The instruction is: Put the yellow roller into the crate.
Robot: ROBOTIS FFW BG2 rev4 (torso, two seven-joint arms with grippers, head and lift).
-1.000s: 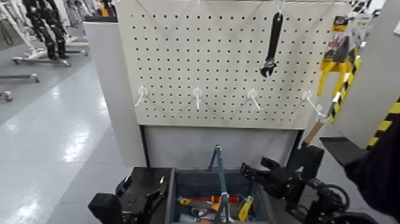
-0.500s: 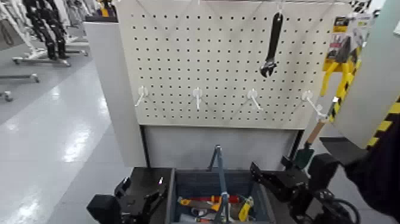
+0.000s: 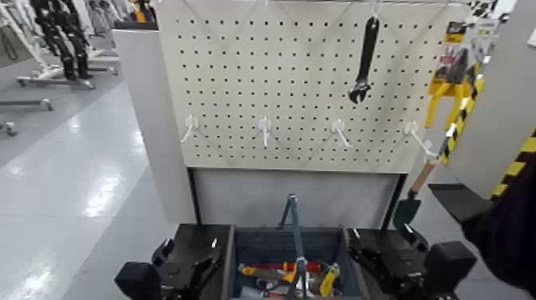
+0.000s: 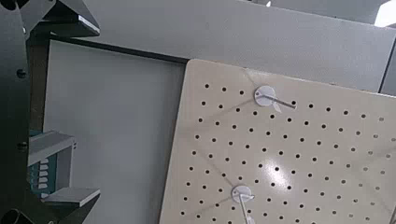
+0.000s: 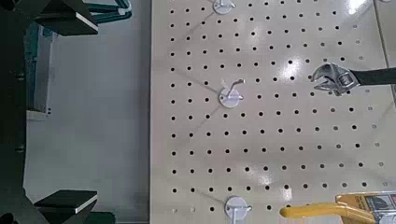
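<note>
The dark blue-grey crate (image 3: 263,242) stands at the bottom middle of the head view, its tall handle bar (image 3: 295,231) rising from its centre. The yellow roller's handle (image 3: 329,279) lies inside it, right of the bar; its white sleeve is hidden. My left gripper (image 3: 199,267) rests low beside the crate's left side. My right gripper (image 3: 375,259) sits low beside its right side. The left wrist view shows the left gripper (image 4: 89,110) open and empty. The right wrist view shows the right gripper (image 5: 89,110) open and empty.
An orange-handled screwdriver (image 3: 279,268) lies in the crate. The pegboard (image 3: 303,88) behind holds a black wrench (image 3: 365,60), white hooks and a yellow clamp-like tool (image 3: 448,94). A trowel (image 3: 408,209) hangs at the right. A black surface (image 3: 195,238) lies under the left gripper.
My right arm has risen and drawn back to the crate's right side. The left arm has barely moved. The yellow handle stays in the crate.
</note>
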